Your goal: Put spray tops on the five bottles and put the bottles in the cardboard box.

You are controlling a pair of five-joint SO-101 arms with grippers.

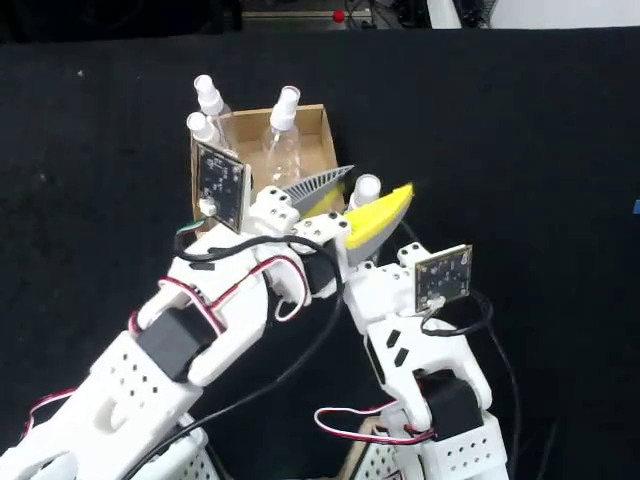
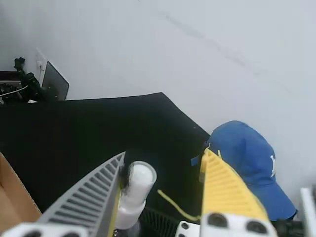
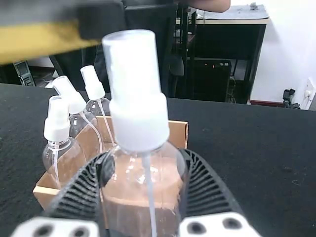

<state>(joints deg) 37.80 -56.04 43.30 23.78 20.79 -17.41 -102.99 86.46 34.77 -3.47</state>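
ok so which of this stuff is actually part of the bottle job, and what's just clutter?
Job:
- bottle with spray top, held in the right gripper
- left gripper, open around that top
- three capped bottles standing in the cardboard box

Lying about:
- blue cap, off to the side
- dark desk behind the table

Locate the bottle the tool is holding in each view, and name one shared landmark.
High view: bottle just outside the cardboard box.
Left wrist view: its spray top against the grey finger.
Right wrist view: bottle nearest the camera, between ribbed fingers.
Shared landmark: the cardboard box.
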